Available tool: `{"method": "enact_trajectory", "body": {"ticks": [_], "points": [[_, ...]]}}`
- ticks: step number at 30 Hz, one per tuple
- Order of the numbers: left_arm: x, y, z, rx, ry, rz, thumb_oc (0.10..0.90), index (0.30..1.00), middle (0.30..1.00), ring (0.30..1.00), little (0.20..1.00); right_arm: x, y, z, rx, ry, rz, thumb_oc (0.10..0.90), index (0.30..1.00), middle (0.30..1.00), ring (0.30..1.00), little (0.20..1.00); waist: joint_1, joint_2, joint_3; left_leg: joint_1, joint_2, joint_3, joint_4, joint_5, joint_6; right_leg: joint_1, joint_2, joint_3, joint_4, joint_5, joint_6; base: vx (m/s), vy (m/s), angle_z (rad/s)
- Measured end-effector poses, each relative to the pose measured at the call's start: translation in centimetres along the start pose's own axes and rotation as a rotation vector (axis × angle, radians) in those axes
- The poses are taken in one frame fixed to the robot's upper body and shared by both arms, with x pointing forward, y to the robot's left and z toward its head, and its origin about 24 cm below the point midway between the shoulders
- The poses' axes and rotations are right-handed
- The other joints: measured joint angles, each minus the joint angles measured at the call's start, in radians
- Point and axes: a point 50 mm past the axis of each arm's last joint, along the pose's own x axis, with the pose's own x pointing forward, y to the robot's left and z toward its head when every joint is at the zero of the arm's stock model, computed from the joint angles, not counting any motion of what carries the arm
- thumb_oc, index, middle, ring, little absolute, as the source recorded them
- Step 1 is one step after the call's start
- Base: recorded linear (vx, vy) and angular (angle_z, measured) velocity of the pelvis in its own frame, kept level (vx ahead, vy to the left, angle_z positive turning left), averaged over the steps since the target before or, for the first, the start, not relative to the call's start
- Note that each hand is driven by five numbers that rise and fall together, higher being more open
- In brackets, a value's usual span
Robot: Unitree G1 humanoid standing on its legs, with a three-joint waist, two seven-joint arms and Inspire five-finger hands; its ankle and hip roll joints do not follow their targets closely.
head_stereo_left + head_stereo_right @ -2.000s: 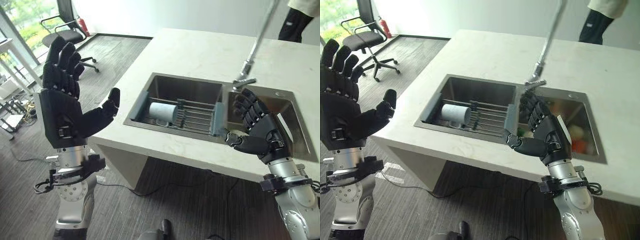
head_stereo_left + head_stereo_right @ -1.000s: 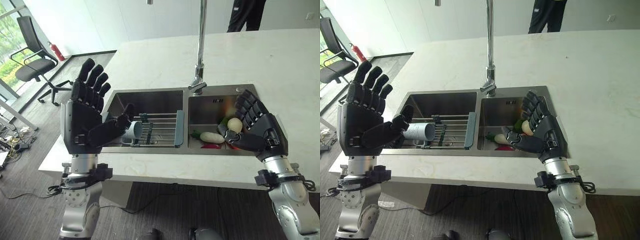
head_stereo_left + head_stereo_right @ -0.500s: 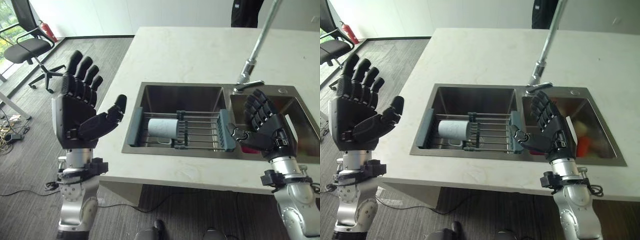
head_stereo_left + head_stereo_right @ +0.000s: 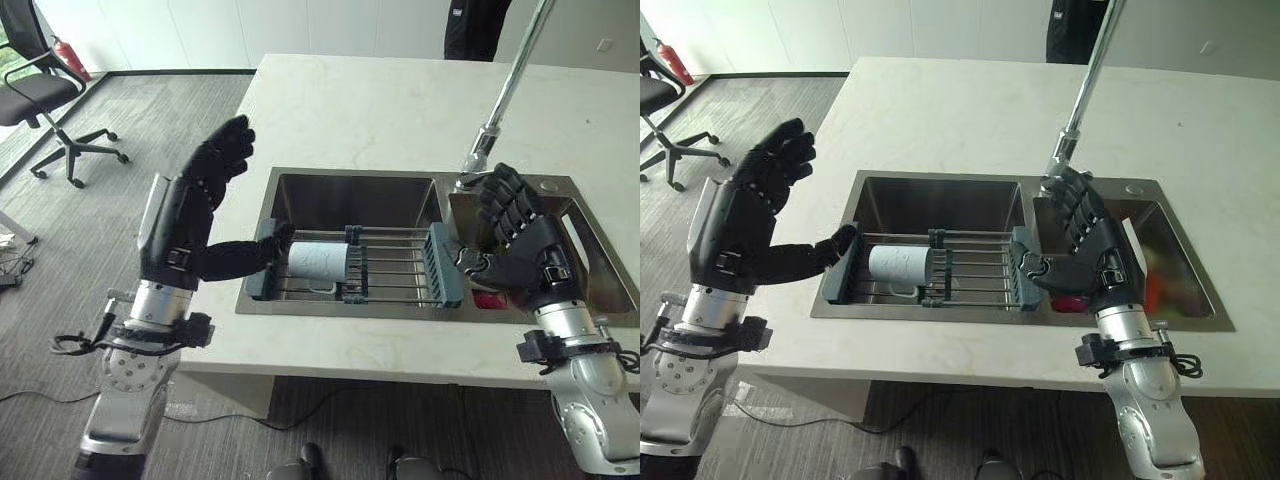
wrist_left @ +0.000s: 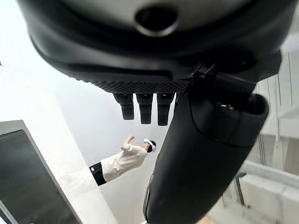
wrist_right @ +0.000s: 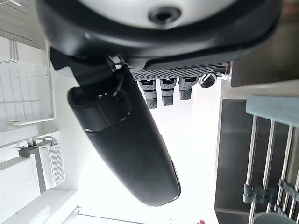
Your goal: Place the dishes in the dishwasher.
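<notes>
A white mug [image 4: 320, 260] lies on its side on a grey-ended wire rack [image 4: 400, 268] that spans the left basin of a steel double sink [image 4: 340, 190]. My left hand [image 4: 190, 225] is held up, open, over the counter's left edge, its thumb reaching to the rack's left end. My right hand [image 4: 520, 245] is open too, raised over the divider between the basins by the rack's right end. Neither hand holds anything. The right basin holds red and pale items [image 4: 1145, 285], partly hidden behind my right hand.
A tall chrome tap [image 4: 500, 100] rises behind the sink. The pale stone counter [image 4: 360, 100] stretches back and right. An office chair [image 4: 45, 100] stands on the grey floor at left. A person in dark trousers [image 4: 475, 25] stands beyond the counter.
The camera has shifted. My left hand has swung in from the left toward the rack, its thumb now at the rack's end. My right hand stays by the divider.
</notes>
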Motion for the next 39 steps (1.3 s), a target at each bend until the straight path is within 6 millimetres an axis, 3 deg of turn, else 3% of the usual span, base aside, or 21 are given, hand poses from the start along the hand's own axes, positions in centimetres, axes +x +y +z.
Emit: {"method": "enact_trajectory", "body": {"ticks": [3,7,8,12,22,30,39], "points": [[0.3,0.2,0.2,0.030,0.002,-0.050,0.800,0.900,0.900,0.900,0.900,0.1,-0.3,0.1,-0.029,0.013,0.009,0.800,0.900,0.900,0.900,0.900,-0.020,0.028,-0.016,0.015,0.004,0.000,-0.012,0.004,-0.006,0.000,0.003,0.000,0.020,-0.019,-0.008,0.02,-0.083,-0.01],[2.7,-0.5,1.4,0.076,-0.036,-0.253,0.800,0.900,0.900,0.900,0.900,0.2,-0.8,-0.5,-0.035,0.046,0.010,0.800,0.900,0.900,0.900,0.900,-0.043,0.061,-0.036,0.022,0.013,0.007,-0.013,0.006,-0.014,-0.009,0.015,0.010,0.041,-0.029,-0.014,0.00,-0.035,-0.08],[3.3,0.1,1.4,0.167,0.014,-0.344,0.800,0.900,0.900,0.900,0.900,0.3,-0.9,-0.7,-0.060,0.077,0.029,0.800,0.900,0.900,0.900,0.900,-0.052,0.068,-0.041,0.031,0.014,0.015,-0.023,0.010,-0.019,-0.011,0.018,0.018,0.048,-0.030,-0.016,-0.02,-0.003,-0.24],[3.4,1.0,0.2,0.209,0.126,-0.389,0.800,0.900,0.900,0.900,0.900,0.5,-1.4,-0.3,-0.100,0.089,0.048,0.800,0.900,0.900,0.900,0.900,-0.073,0.094,-0.058,0.034,0.015,0.028,-0.028,0.011,-0.022,-0.027,0.019,0.033,0.071,-0.039,-0.022,-0.01,0.008,-0.11],[4.3,-0.1,-2.2,0.227,0.360,-0.617,0.800,0.900,0.900,0.900,0.900,0.9,-1.4,-0.6,-0.093,0.137,0.076,0.800,0.900,0.900,0.900,0.900,-0.081,0.101,-0.063,0.033,0.020,0.034,-0.026,0.015,-0.028,-0.041,0.023,0.041,0.089,-0.043,-0.026,-0.01,0.021,-0.02],[3.6,1.4,-4.8,0.223,0.524,-0.613,0.800,0.900,0.900,0.900,0.900,0.9,-1.5,-0.7,-0.121,0.162,0.120,0.800,0.900,0.900,0.900,0.900,-0.082,0.101,-0.063,0.033,0.020,0.039,-0.025,0.015,-0.028,-0.042,0.025,0.045,0.085,-0.041,-0.029,-0.01,0.012,-0.01],[4.2,2.2,-5.6,0.265,0.562,-0.599,0.800,0.900,0.900,0.900,0.900,1.0,-1.5,-0.7,-0.120,0.166,0.126,0.800,0.900,0.900,0.900,0.900,-0.084,0.096,-0.063,0.034,0.025,0.055,-0.026,0.013,-0.026,-0.043,0.032,0.051,0.070,-0.031,-0.027,-0.03,0.016,-0.05]]}}
